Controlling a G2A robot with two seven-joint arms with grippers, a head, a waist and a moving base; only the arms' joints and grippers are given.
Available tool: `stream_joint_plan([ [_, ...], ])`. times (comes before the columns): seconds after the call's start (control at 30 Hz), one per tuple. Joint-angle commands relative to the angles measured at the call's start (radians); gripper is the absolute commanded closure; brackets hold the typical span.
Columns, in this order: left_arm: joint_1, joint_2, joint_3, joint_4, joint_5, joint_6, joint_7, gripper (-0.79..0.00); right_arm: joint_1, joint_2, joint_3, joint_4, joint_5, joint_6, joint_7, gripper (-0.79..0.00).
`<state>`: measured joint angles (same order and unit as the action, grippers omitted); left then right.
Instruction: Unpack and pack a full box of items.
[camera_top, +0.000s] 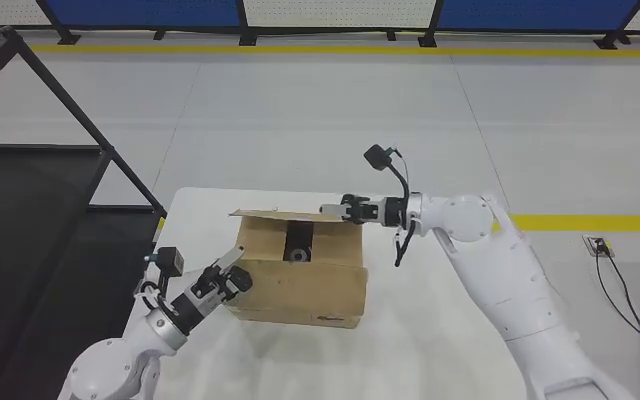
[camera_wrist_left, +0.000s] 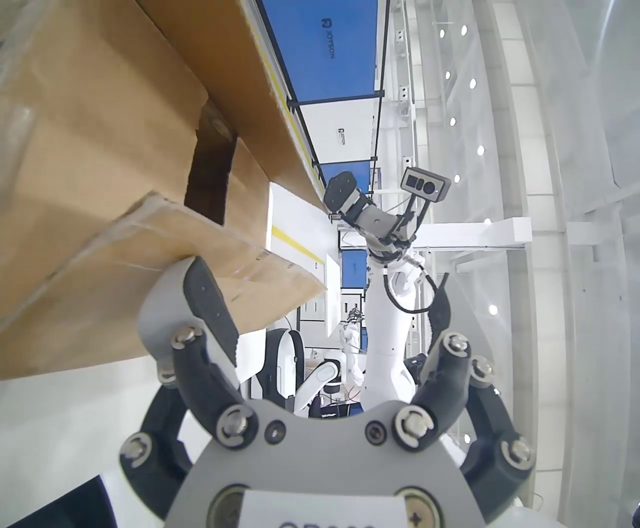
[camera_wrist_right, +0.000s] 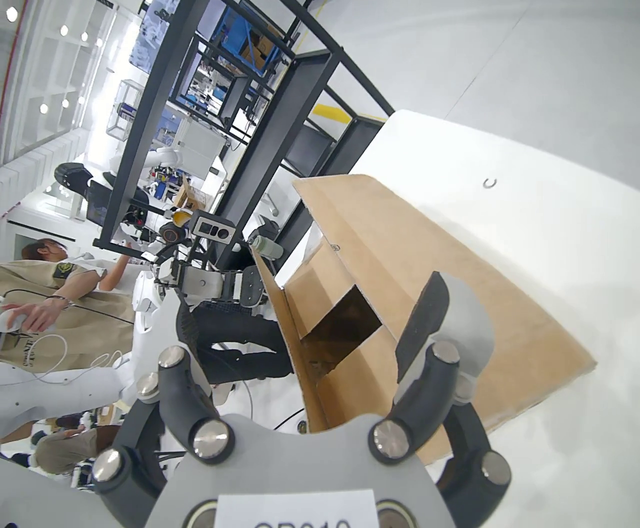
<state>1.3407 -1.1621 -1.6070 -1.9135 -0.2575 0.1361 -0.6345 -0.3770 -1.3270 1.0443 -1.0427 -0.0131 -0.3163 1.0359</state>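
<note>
On the white table (camera_top: 440, 330), left of middle: a brown cardboard box (camera_top: 300, 285), upright, top flaps partly folded in, with a dark rectangular gap (camera_top: 299, 243) between them. Something dark inside the gap, too small to tell what. Along the far edge, the far flap (camera_top: 275, 214), tilted up.

At the box's near left corner: the left gripper (camera_top: 232, 272), jaws spread wide and grasping nothing. One finger pad (camera_wrist_left: 210, 295) just against the near flap (camera_wrist_left: 250, 265) that sticks out from the box, the other pad clear of the cardboard.

At the far right end of the box, by the right end of the far flap: the right gripper (camera_top: 335, 211), jaws likewise released and empty. In the right wrist view, one fingertip (camera_wrist_right: 427, 320) above the box top, with a flap edge running between the two fingers; touching or not, cannot tell.
</note>
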Motion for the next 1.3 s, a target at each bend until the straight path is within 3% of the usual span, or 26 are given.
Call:
stream_joint_plan([
  [0.0, -0.006, 0.000, 0.008, 0.002, 0.007, 0.004, 0.012, -0.785, 0.004, -0.004, -0.010, 0.021, 0.022, 0.075, 0.010, -0.785],
  [0.13, -0.013, 0.001, 0.023, 0.004, 0.029, 0.000, 0.028, -0.785, 0.025, -0.011, -0.036, 0.052, 0.006, 0.134, -0.005, -0.785],
  [0.6, -0.009, 0.004, 0.029, 0.002, 0.062, 0.008, 0.010, -0.785, 0.005, -0.013, -0.034, 0.041, 0.045, 0.136, -0.003, -0.785],
  [0.93, -0.052, -0.011, 0.123, 0.048, 0.074, 0.052, 0.197, -0.785, 0.013, -0.019, -0.030, 0.123, 0.162, 0.382, 0.055, -0.785],
  [1.27, -0.102, -0.028, 0.216, 0.094, 0.112, 0.061, 0.332, -0.785, 0.041, -0.045, -0.044, 0.224, 0.306, 0.422, 0.081, -0.785],
])
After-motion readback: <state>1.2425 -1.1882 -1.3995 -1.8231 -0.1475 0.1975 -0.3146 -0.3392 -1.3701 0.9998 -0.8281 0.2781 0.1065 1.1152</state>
